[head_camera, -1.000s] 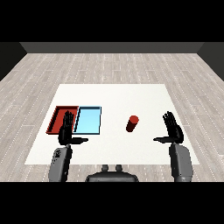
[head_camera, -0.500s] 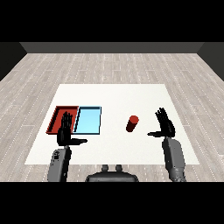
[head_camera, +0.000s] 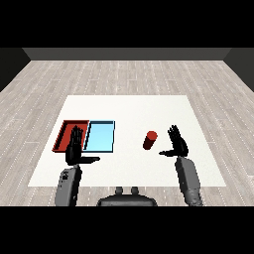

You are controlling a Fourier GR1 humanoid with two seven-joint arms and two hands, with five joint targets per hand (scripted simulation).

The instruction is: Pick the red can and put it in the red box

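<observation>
The red can (head_camera: 150,140) is standing upright on the white surface (head_camera: 134,109), right of the light blue tray (head_camera: 99,136). The right hand (head_camera: 178,144) is hovering just beside it, fingers straight and spread. The left hand (head_camera: 75,150) is hanging flat-fingered over the red tray (head_camera: 65,133).

My two hands, left (head_camera: 75,151) and right (head_camera: 178,144), are black on grey forearms. The small upright cylindrical can (head_camera: 150,140) is red. At nine o'clock from it lie a light blue shallow tray (head_camera: 100,136) and a red shallow tray (head_camera: 66,133), on the flat white table (head_camera: 129,109).
</observation>
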